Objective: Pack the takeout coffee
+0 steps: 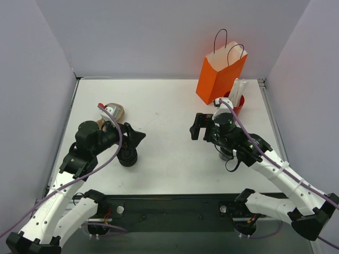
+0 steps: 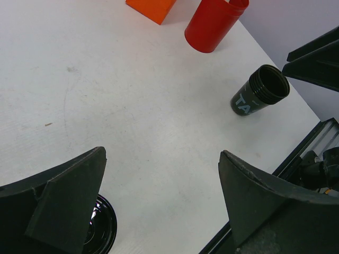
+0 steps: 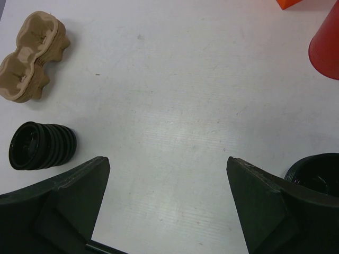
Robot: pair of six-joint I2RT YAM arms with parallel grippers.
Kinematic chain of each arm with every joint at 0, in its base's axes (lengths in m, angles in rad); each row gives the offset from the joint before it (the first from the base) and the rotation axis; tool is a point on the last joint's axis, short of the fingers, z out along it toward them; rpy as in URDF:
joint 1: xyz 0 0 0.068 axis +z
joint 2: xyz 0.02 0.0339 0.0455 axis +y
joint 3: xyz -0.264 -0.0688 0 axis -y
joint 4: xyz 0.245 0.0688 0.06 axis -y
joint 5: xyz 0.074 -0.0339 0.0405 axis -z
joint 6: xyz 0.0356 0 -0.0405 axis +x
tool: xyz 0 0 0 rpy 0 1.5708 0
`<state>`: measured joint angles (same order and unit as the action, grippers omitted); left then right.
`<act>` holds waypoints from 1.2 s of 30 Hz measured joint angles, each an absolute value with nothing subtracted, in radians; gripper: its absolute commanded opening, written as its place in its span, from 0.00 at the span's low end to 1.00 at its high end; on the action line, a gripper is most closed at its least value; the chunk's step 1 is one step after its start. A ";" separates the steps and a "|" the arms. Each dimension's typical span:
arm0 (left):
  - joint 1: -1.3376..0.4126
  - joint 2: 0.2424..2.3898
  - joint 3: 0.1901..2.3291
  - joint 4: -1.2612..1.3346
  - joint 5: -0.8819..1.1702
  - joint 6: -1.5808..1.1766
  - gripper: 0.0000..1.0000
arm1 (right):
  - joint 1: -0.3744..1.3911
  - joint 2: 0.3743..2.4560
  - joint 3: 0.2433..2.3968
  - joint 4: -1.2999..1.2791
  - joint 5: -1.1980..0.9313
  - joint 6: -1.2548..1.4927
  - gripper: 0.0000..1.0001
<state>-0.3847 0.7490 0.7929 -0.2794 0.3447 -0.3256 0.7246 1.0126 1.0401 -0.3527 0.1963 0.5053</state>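
Right gripper (image 3: 168, 161) agape, takeout coffee (image 3: 320, 172) just beside — seemingly untouched.

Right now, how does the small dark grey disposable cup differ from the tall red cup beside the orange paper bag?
The dark grey cup is smaller than the red cup. The dark grey cup bears pale lettering; the red cup's side is plain. The red cup holds white straws; the dark grey cup shows none. Both stand upright on the table.

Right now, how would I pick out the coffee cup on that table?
Find the tall orange bag at the table's far right, with a red cup of straws beside it. Just nearer the robot stands the coffee cup: short, dark grey, pale lettering, black rim.
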 measured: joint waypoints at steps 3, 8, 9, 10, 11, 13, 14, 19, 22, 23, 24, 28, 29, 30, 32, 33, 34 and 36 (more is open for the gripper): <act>-0.385 0.749 0.793 -0.279 0.345 -0.326 0.97 | 0.720 1.010 1.040 -0.358 0.204 0.505 1.00; -0.385 0.749 0.793 -0.279 0.345 -0.326 0.97 | 0.720 0.996 1.040 -0.373 0.247 0.508 0.99; -0.385 0.749 0.793 -0.279 0.345 -0.326 0.97 | 0.720 0.992 1.040 -0.380 0.259 0.508 0.98; -0.385 0.749 0.793 -0.279 0.345 -0.326 0.97 | 0.720 0.989 1.040 -0.389 0.274 0.506 0.96; -0.385 0.749 0.793 -0.279 0.345 -0.326 0.97 | 0.719 0.987 1.040 -0.401 0.295 0.504 0.93; -0.385 0.749 0.793 -0.279 0.344 -0.326 0.97 | 0.710 0.989 1.040 -0.442 0.343 0.504 0.85; -0.385 0.749 0.793 -0.279 0.344 -0.326 0.97 | 0.700 0.993 1.041 -0.464 0.364 0.508 0.75; -0.385 0.749 0.793 -0.279 0.345 -0.326 0.97 | 0.533 1.046 1.050 -0.611 0.431 0.520 0.54; -0.385 0.749 0.793 -0.279 0.345 -0.326 0.97 | 0.405 1.051 1.049 -0.661 0.432 0.522 0.45; -0.385 0.749 0.793 -0.279 0.345 -0.326 0.97 | 0.361 1.049 1.046 -0.668 0.427 0.522 0.44; -0.385 0.749 0.793 -0.279 0.345 -0.326 0.97 | 0.323 1.047 1.041 -0.673 0.421 0.523 0.43; -0.385 0.749 0.793 -0.279 0.345 -0.326 0.98 | 0.218 1.044 1.013 -0.686 0.394 0.521 0.36; -0.385 0.749 0.793 -0.279 0.345 -0.326 0.97 | 0.205 1.044 1.004 -0.687 0.383 0.519 0.35; -0.385 0.749 0.793 -0.279 0.345 -0.326 0.97 | 0.194 1.045 0.995 -0.688 0.372 0.516 0.34; -0.385 0.749 0.793 -0.279 0.345 -0.326 0.97 | 0.179 1.047 0.982 -0.688 0.352 0.511 0.31; -0.385 0.749 0.793 -0.279 0.345 -0.326 0.97 | 0.174 1.048 0.979 -0.688 0.343 0.507 0.30; -0.385 0.749 0.793 -0.278 0.345 -0.326 0.97 | 0.169 1.050 0.974 -0.684 0.334 0.503 0.30; -0.387 0.749 0.792 -0.278 0.345 -0.326 0.97 | 0.162 1.051 0.963 -0.670 0.309 0.498 0.29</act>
